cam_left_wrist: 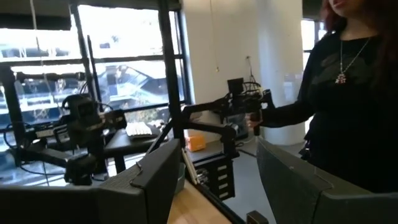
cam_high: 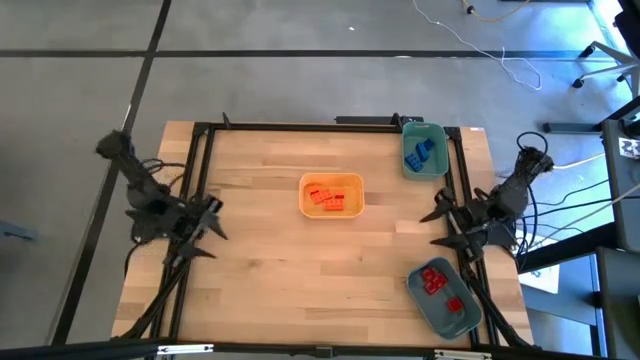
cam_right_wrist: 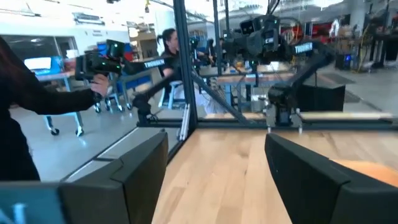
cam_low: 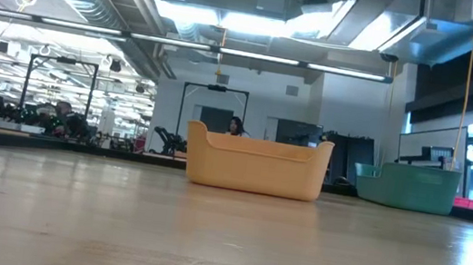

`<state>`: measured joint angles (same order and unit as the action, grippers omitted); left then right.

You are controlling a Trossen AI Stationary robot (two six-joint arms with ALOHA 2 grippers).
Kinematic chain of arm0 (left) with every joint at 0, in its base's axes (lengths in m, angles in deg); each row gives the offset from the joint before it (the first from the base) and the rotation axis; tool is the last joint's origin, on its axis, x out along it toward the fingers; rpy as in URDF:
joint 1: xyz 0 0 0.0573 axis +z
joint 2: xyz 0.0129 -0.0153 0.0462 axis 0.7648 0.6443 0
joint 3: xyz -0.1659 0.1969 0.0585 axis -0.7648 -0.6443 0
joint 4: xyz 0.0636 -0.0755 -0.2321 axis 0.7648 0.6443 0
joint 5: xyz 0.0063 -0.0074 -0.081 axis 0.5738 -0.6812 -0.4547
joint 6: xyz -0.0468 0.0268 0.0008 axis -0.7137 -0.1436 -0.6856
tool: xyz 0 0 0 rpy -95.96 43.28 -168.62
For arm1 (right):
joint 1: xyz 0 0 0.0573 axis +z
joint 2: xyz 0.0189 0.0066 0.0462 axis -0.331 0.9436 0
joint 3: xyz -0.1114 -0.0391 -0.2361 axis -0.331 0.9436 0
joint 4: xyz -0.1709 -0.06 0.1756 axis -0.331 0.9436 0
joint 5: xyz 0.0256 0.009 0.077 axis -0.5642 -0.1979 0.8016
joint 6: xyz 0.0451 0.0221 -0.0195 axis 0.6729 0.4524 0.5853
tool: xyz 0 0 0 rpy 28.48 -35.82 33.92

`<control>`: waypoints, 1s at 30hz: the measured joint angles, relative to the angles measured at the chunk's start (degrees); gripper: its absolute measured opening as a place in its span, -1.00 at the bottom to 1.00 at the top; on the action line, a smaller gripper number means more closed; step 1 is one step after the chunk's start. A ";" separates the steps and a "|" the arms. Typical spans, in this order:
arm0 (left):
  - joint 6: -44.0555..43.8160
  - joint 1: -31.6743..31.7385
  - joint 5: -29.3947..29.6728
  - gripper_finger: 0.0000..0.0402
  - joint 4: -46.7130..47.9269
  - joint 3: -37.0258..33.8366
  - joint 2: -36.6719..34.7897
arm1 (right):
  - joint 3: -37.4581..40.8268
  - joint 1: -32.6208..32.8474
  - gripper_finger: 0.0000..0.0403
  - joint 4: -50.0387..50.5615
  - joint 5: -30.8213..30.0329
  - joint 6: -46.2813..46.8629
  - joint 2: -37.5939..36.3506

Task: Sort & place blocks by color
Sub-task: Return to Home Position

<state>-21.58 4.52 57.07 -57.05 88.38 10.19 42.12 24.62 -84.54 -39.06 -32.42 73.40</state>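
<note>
**Both arms drawn back, blocks lying sorted in three containers**

From above, the left gripper [cam_high: 215, 218] hangs at the left edge of the table [cam_high: 280, 270], and the right gripper [cam_high: 432, 220] hangs at the right edge. They face each other across the wood. Each has its fingers spread apart with nothing between them, and both wrist views show a clear gap between the two dark fingers.

The orange blocks [cam_high: 333, 197] lie in the yellow-orange tray [cam_high: 331, 177] at the middle of the table. The blue blocks [cam_high: 421, 152] sit in the teal bin [cam_high: 424, 127] at the far right corner. The red blocks [cam_high: 438, 283] sit in the grey bin [cam_high: 460, 322] at the near right corner, just beside the right arm's base.

A person [cam_left_wrist: 348, 93] in dark clothing stands beyond the table's frame, gripping a dark handle.
</note>
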 joint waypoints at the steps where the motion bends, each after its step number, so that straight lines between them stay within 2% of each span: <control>1: -0.39 1.76 -1.77 0.03 -1.92 -1.05 0.59 | 0.00 -1.10 0.34 0.06 1.04 0.86 0.63; 5: -2.11 8.27 -7.56 0.03 -7.29 -3.43 3.15 | 0.00 -5.71 0.34 0.03 5.29 2.96 3.72; 14: -9.34 22.03 -5.98 0.03 -7.00 -3.48 10.19 | 0.00 -16.44 0.34 0.38 11.33 3.70 11.02; 18: -11.14 27.18 -5.83 0.03 -2.44 -3.48 13.15 | 0.00 -20.53 0.34 2.25 13.43 2.53 11.59; 23: -13.87 31.04 -6.45 0.03 4.02 -3.50 14.07 | 0.00 -23.99 0.34 8.45 13.46 4.04 7.19; 30: -11.62 32.29 -6.59 0.03 10.17 -3.52 7.10 | 0.00 -24.95 0.34 15.39 13.94 4.02 -4.77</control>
<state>-33.20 36.82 50.48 -46.89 84.86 17.29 42.12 -0.33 -69.15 -25.13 -28.40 68.63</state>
